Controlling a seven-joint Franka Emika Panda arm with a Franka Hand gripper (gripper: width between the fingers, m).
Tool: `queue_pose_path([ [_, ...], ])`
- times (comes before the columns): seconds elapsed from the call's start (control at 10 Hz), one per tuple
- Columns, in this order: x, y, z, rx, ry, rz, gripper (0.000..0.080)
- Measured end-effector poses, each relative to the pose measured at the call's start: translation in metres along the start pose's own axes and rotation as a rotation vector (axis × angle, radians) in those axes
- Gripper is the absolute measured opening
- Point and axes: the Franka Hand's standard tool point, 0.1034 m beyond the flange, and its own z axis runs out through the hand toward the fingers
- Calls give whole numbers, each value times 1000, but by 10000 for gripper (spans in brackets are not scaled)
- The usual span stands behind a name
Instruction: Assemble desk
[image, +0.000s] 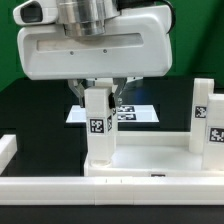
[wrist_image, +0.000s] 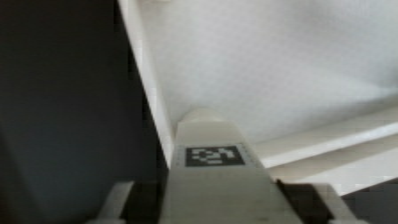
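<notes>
The desk top (image: 150, 158) lies flat near the front of the table, its raised rim facing the camera. One white block leg (image: 97, 125) stands upright on its left part, tag toward the camera. My gripper (image: 98, 97) comes down from above and is shut on this leg's upper end, one finger on each side. In the wrist view the same leg (wrist_image: 214, 160) runs between my fingers (wrist_image: 125, 200), with the gripper (wrist_image: 214, 208) closed round it and the desk top (wrist_image: 267, 70) below. A second tagged leg (image: 206, 115) stands upright at the desk top's right end.
The marker board (image: 135, 113) lies flat behind the desk top. Low white rails run along the front (image: 60, 190) and the exterior view's left (image: 6, 150) of the black table. A green wall is behind.
</notes>
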Motion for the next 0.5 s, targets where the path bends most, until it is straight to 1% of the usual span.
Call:
queue_pose_path([
  [0.3,0,-1,1,0,-1,160,288],
  [0.5,2,-6,3,-2,4,466,288],
])
